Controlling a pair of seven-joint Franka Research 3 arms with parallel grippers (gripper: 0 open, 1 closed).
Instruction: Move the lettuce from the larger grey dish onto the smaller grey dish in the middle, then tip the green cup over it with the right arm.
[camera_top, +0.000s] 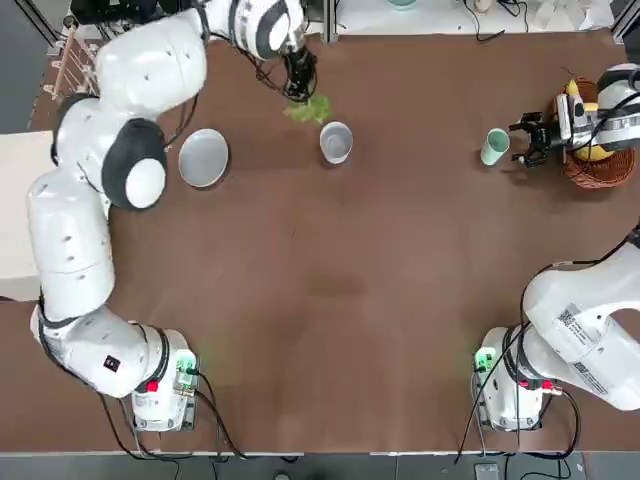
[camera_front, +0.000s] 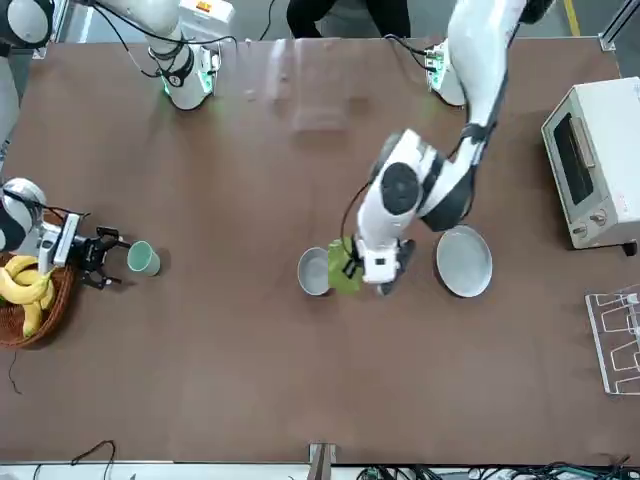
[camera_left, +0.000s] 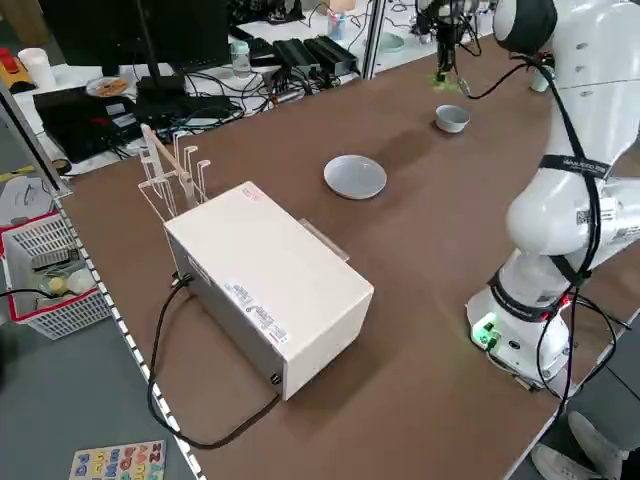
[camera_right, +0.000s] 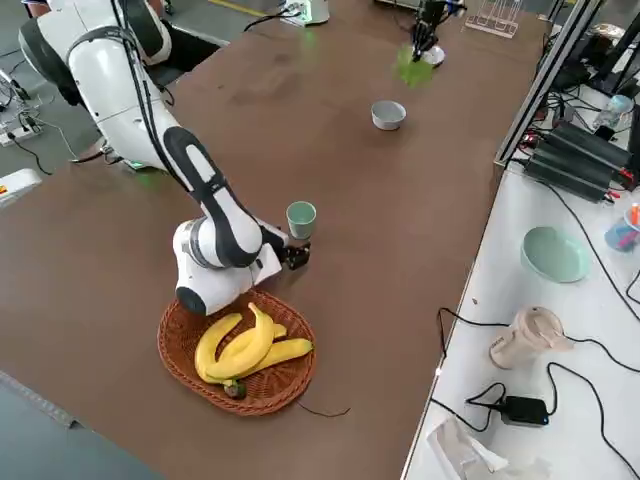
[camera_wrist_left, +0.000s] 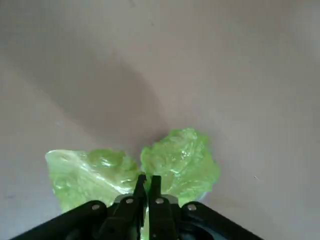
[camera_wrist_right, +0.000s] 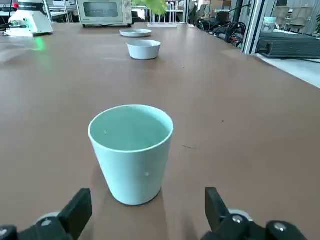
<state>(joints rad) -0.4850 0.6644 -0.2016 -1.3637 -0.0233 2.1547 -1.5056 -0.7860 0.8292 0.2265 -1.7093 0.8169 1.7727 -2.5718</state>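
My left claw (camera_wrist_left: 146, 187) pinches the lettuce (camera_top: 309, 109) aloft, the smaller grey dish (camera_top: 336, 141) just beside it, the larger grey dish (camera_top: 204, 157) emptied. My right claw (camera_wrist_right: 145, 210) waits spread before the green cup (camera_wrist_right: 131, 150), tipping undone.

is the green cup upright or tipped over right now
Upright. The green cup stands on its base on the table, open mouth up, just ahead of the open fingers of the right gripper, which is not touching it.

White twin arms with black fittings

Rounded glossy white segments with dark joint caps, black cables looped along both arms, green lights glowing at each base (camera_top: 185, 372), printed labels, and black fingers (camera_wrist_left: 150, 200) with small screws.
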